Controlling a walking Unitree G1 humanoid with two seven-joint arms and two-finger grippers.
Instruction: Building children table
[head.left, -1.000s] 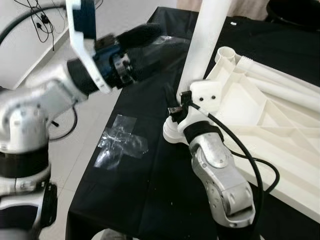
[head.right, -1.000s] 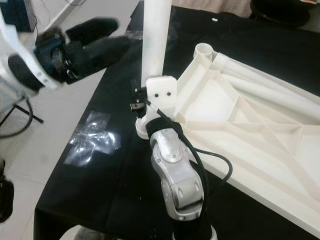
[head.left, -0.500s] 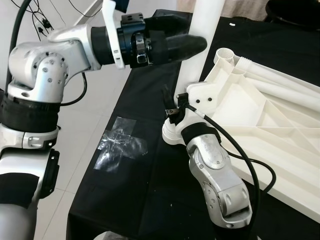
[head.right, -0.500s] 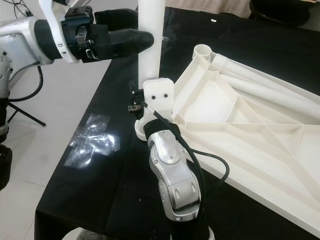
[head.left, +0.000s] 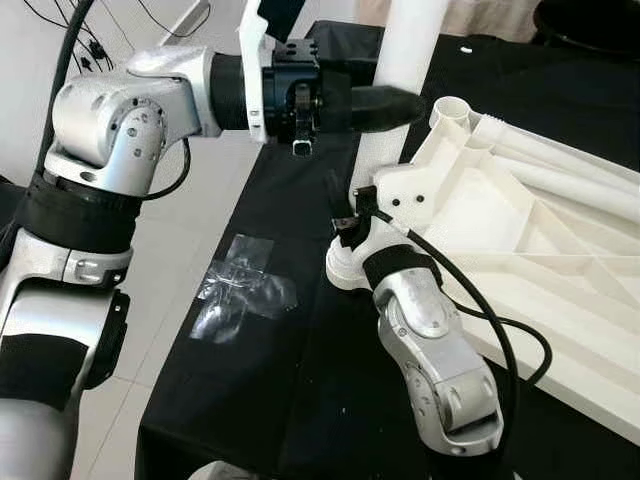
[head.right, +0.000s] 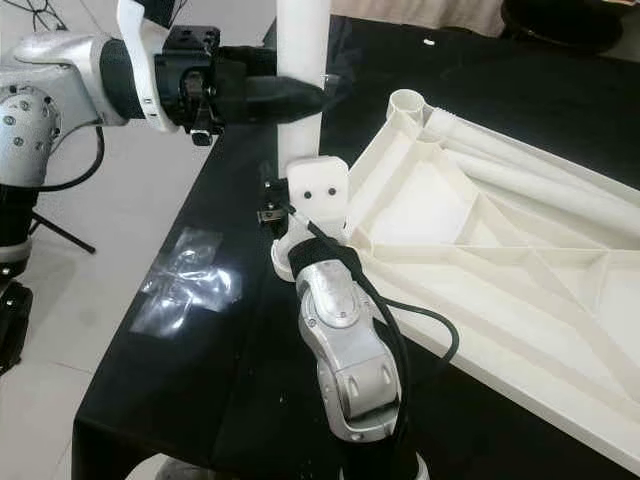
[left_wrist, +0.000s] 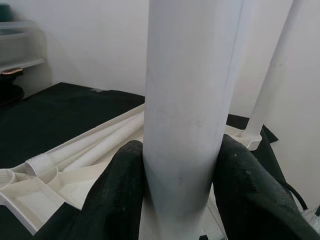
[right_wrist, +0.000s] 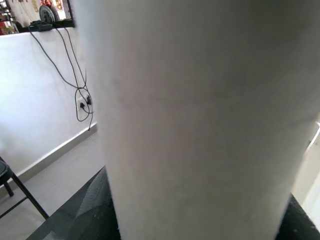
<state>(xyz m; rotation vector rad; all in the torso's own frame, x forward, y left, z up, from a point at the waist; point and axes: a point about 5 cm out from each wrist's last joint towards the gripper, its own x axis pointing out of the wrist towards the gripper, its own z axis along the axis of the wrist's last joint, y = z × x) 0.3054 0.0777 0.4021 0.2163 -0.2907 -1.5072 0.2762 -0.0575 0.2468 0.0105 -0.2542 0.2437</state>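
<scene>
White table leg (head.right: 301, 90) stood upright at corner of upturned white tabletop (head.left: 520, 250), on black cloth-covered surface (head.left: 290, 380). Left gripper (left_wrist: 182, 192) clamped on leg from side, one finger each side. Right gripper (head.left: 352, 215) at leg base, jaw state unclear. Two more legs (head.right: 520, 170) lay in tabletop underside. One clear plastic wrap (head.left: 243, 287) on cloth. Pale tiled floor (head.right: 70, 330), white walls.

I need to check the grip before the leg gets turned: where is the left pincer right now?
The left pincer is closed around the upright white table leg, partway up it, above the right pincer and the corner of the upturned white tabletop.
</scene>
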